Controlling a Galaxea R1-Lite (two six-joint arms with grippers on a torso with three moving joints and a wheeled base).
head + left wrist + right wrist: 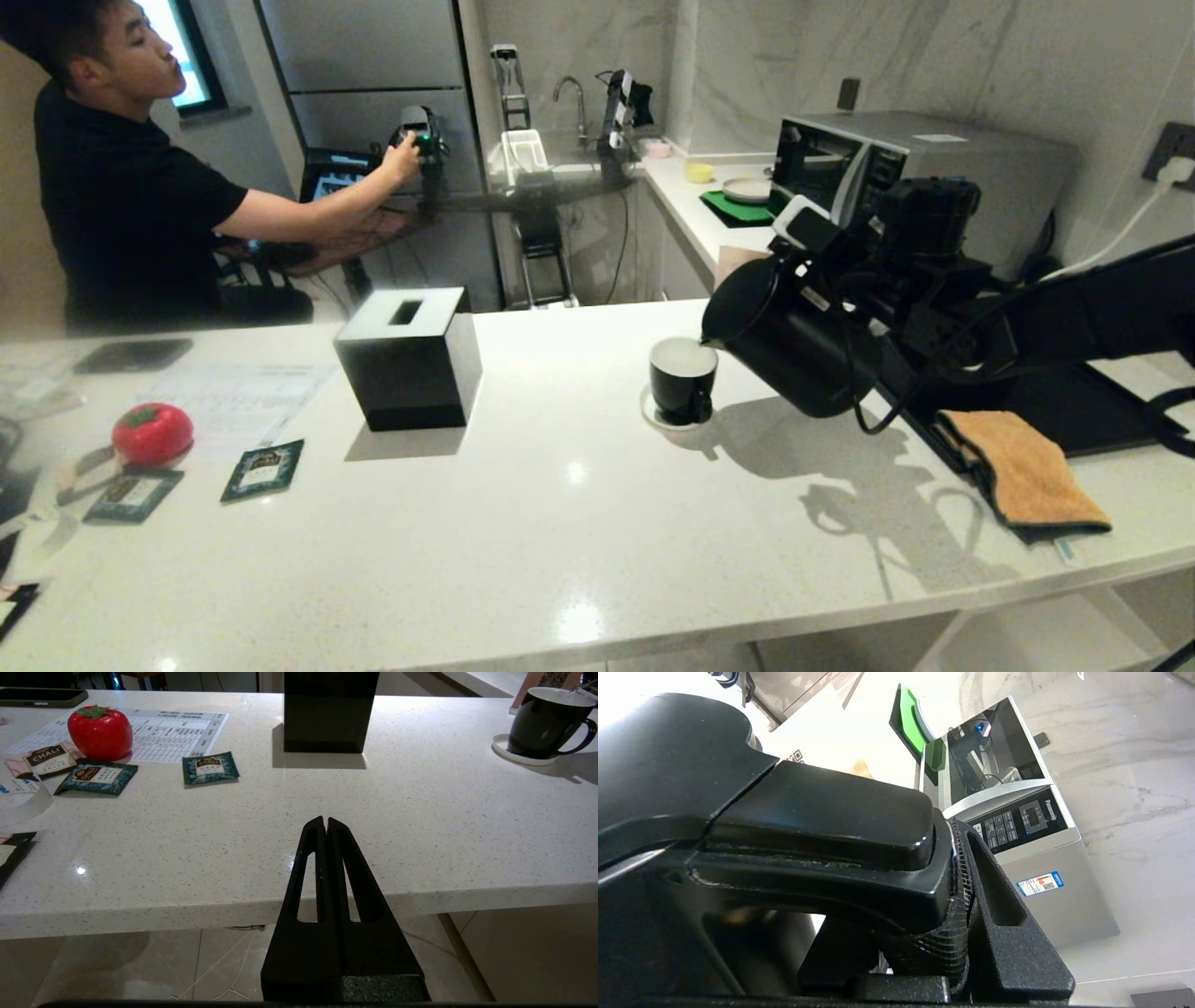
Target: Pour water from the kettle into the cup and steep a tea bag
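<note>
Nearest, the left gripper hovers higher than the speckled white stone counter, its matte tapered fingers pressed together on nothing. Further in, the glossy black cup sits on its round white saucer. The right gripper, ribbed pads clamped on the handle, tilts the matte black kettle, pointed spout just over the cup's rim. Beyond stands a black cube tissue box.
</note>
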